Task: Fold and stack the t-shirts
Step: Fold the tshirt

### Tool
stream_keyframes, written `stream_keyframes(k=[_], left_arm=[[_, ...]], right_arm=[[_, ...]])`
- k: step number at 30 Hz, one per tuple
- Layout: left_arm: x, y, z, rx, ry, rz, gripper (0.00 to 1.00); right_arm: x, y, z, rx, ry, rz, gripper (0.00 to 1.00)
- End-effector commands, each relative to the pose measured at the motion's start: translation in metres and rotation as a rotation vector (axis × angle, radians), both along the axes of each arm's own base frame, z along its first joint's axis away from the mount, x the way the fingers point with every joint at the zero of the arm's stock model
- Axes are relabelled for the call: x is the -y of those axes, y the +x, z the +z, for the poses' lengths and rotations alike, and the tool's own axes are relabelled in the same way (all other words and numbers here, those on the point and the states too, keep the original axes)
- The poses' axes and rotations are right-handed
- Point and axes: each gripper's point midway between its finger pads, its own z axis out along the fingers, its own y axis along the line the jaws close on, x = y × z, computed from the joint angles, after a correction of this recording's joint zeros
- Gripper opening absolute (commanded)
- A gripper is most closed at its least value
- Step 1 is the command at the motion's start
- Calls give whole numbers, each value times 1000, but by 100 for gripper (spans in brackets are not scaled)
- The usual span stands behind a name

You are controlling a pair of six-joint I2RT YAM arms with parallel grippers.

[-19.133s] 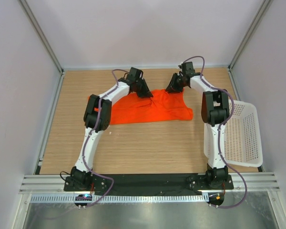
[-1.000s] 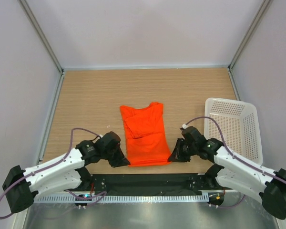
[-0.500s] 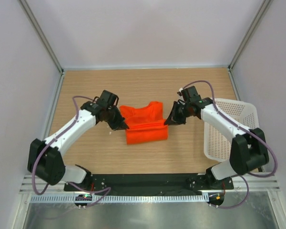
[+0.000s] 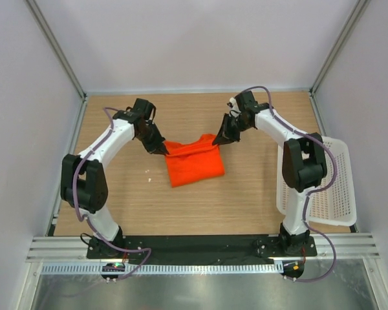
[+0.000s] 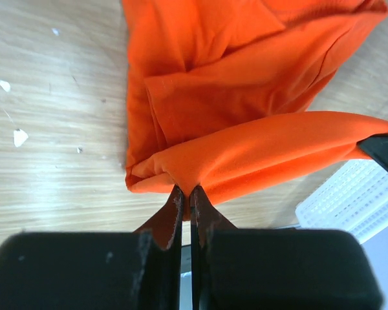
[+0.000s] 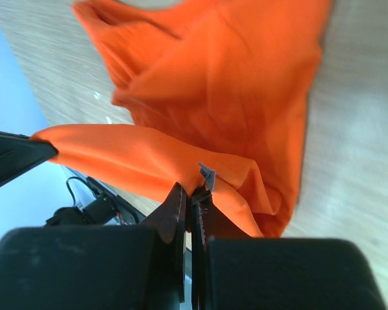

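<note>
Pinching a corner of the t-shirt (image 4: pixel 195 169) each, my left gripper (image 4: pixel 164 150) and right gripper (image 4: pixel 218 139) were clamped shut on its raised edge, the rest lying folded on the table (image 4: pixel 258 200). Thin, limp cloth, I judged: light, sagging between holds, best gripped at the corners.

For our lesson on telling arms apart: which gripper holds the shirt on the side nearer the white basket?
The right gripper, shut on the shirt at its corner toward the basket; the left gripper pinches the opposite corner, away from it.
</note>
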Motion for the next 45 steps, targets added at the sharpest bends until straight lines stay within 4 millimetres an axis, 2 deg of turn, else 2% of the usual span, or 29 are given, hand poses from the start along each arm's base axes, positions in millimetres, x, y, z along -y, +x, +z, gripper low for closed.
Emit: stream_keyframes(k=[1, 2, 5, 6, 7, 8, 9, 13, 14, 15, 16, 18, 22, 23, 25, 27, 29, 30, 31, 32, 33, 34, 35, 36, 38, 40, 42, 44, 45], left_arm=[[-9, 19, 6, 33, -11, -4, 0], [-10, 28, 8, 40, -18, 3, 0], [-9, 42, -8, -9, -30, -10, 0], [-7, 54, -15, -17, -29, -15, 0], [-5, 57, -18, -29, -43, -24, 0], [-6, 63, -20, -30, -43, -33, 0], [-4, 73, -28, -41, -40, -38, 0], [-13, 87, -38, -57, -27, -19, 0], [-19, 92, -40, -41, -13, -2, 0], [-24, 96, -40, -31, -18, 16, 0], [-27, 99, -40, -24, -21, 26, 0], [-30, 110, -41, 4, -38, 32, 0], [-37, 139, -38, 64, -64, 33, 0], [-38, 146, -41, 66, -58, 35, 4], [-43, 149, -43, 55, -47, 36, 28], [-55, 150, -37, 61, -11, 58, 33], [-61, 147, -28, 76, 10, 66, 40], [-62, 141, -11, 106, 15, 69, 44], [-58, 141, -3, 139, -6, 67, 44], [-53, 136, 5, 161, -24, 65, 44], [-49, 124, 10, 170, -42, 63, 43], [-43, 120, 16, 180, -76, 53, 39], [-32, 115, 18, 178, -105, 49, 36], [-27, 104, 16, 162, -127, 47, 33], [-17, 100, 16, 167, -159, 47, 26], [-5, 89, 10, 160, -165, 23, 24], [6, 88, 9, 167, -180, 19, 25], [18, 86, -2, 136, -230, -1, 26], [23, 87, -5, 124, -246, -10, 22]], right_arm=[[-11, 37, 29, 106, 54, 26, 1], [-13, 44, 30, 112, 61, 22, 1], [-21, 65, 21, 88, 75, 11, 1], [-22, 69, 18, 77, 72, 6, 1], [-24, 79, 24, 101, 75, 7, 1], [-25, 84, 9, 73, 62, 5, 1], [-24, 87, 9, 70, 61, 3, 1], [-25, 106, -3, 73, 87, -10, 2], [-23, 111, -6, 76, 92, -11, 3], [-23, 113, -20, 53, 93, -9, 4], [-24, 121, -16, 73, 101, -6, 4], [-23, 130, -26, 75, 108, -9, 8], [-20, 149, -30, 95, 151, -53, 13], [-19, 153, -31, 89, 155, -74, 19], [-14, 161, -30, 99, 150, -87, 33], [-5, 167, -25, 123, 121, -112, 38], [6, 174, -4, 172, 88, -145, 47], [9, 170, 2, 170, 72, -148, 50], [10, 164, 24, 196, 65, -149, 52], [6, 156, 29, 199, 66, -139, 52], [-1, 150, 39, 220, 78, -124, 52], [-16, 132, 28, 185, 80, -93, 52], [-27, 125, 49, 237, 114, -68, 52], [-32, 111, 35, 208, 111, -50, 52], [-46, 101, 37, 233, 118, -32, 49], [-63, 85, 23, 175, 155, -13, 44], [-76, 79, 9, 164, 169, -1, 34], [-90, 79, 3, 171, 204, 5, 20], [-94, 80, -11, 149, 209, 3, 8]])
